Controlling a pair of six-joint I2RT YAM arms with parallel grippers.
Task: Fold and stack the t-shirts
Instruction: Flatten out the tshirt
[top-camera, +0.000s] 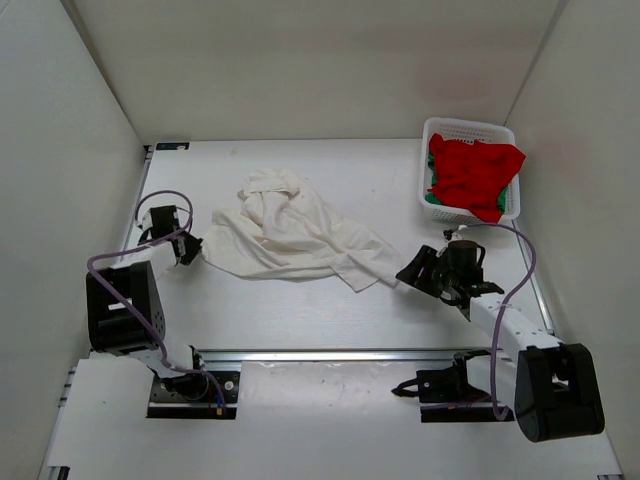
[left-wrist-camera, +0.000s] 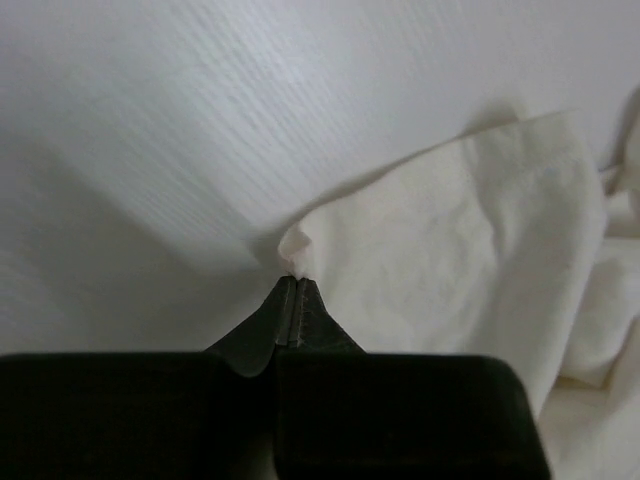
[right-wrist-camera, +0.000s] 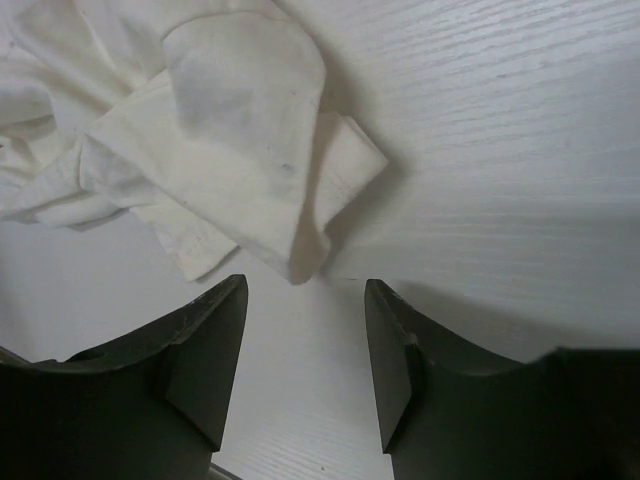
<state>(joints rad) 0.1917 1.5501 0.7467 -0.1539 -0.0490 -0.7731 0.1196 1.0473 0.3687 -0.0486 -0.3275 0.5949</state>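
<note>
The off-white t-shirt (top-camera: 295, 230) lies crumpled across the middle of the table. My left gripper (top-camera: 195, 248) is at its left corner, and in the left wrist view the gripper (left-wrist-camera: 292, 280) is shut with a small pinch of the off-white t-shirt (left-wrist-camera: 450, 240) at its tips. My right gripper (top-camera: 412, 272) stands open at the shirt's right end. In the right wrist view a corner of the t-shirt (right-wrist-camera: 230, 130) lies just ahead of the gripper (right-wrist-camera: 305, 285), with nothing between the fingers. The red t-shirt (top-camera: 475, 175) is bundled in the basket, with a bit of the green t-shirt (top-camera: 433, 196) showing under it.
The white perforated basket (top-camera: 468, 125) stands at the back right corner. White walls close in the table on the left, back and right. A metal rail (top-camera: 330, 354) runs across the table in front of the arm bases.
</note>
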